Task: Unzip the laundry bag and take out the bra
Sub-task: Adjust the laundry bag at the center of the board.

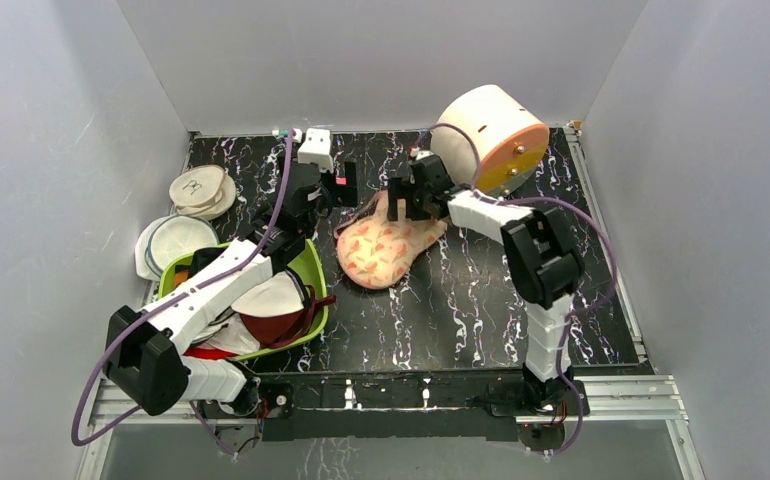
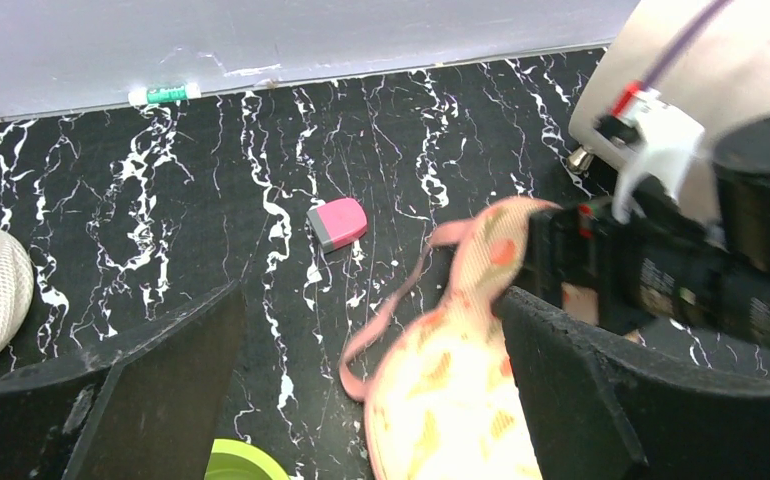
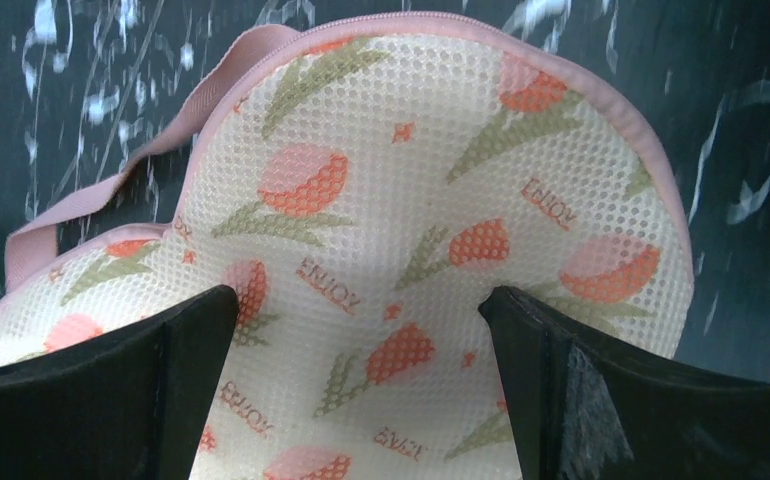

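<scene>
The laundry bag (image 1: 386, 250) lies on the black marbled table, a peach pouch with tulip prints and a pink zipper edge; its zipper looks shut. My right gripper (image 1: 408, 195) is open over the bag's far end, its jaws straddling the mesh top (image 3: 441, 200) in the right wrist view (image 3: 359, 295). My left gripper (image 1: 346, 185) is open and empty just left of the bag's far end. In the left wrist view (image 2: 369, 298) the bag (image 2: 461, 390) and its pink loop (image 2: 391, 310) lie between the jaws. The bra is hidden.
A lime-green basin (image 1: 309, 268) at the near left holds dark red and white garments. White mesh pouches (image 1: 199, 190) lie at the far left. A white drum with an orange face (image 1: 491, 135) stands at the back right. A small pink block (image 2: 338, 222) lies behind the bag.
</scene>
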Available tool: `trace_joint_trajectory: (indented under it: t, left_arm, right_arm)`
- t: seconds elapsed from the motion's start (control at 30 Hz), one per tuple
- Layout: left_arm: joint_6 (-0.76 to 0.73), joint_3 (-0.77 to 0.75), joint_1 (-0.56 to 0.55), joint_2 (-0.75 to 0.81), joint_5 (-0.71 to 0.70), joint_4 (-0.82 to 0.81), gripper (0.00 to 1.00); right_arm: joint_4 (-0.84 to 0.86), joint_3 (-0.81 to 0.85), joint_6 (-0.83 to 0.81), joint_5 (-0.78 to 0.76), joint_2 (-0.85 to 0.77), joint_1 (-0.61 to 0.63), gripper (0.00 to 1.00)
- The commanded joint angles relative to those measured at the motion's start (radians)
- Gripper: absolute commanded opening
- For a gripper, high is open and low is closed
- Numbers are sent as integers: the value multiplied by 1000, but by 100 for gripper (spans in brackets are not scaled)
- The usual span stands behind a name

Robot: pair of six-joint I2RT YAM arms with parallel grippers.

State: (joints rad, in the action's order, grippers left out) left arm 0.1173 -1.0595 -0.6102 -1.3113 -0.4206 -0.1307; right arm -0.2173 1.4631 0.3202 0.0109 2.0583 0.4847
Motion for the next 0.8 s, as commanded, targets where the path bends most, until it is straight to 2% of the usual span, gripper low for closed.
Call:
trace_joint_trajectory:
  t: [0.0,0.17,0.27,0.37,0.5,0.57,0.77]
  left_arm:
    - [23,-31,7,-7,32,3,98]
    - [43,-37,7,-28,81,9,98]
    - [51,-46,7,-47,151,12,99]
    - [54,-63,7,-84,249,19,98]
    - [70,-61,5,-119,403,-9,98]
    - [86,-62,1,-140,456,-21,98]
    - [119,-122,-48,-244,507,52,98]
  right_arm:
    - [49,-224,125,81,-186,26,98]
    - [68,-363,183,259,-359,40,98]
    - [63,-417,177,297,-486,41,98]
    - [6,-442,127,178,-628,41,98]
    - [-102,-454,48,-162,-836,38,98]
    - [-122,-469,19,-272,-937,36,98]
    - [-96,-525,-49,-399,-1226,35,98]
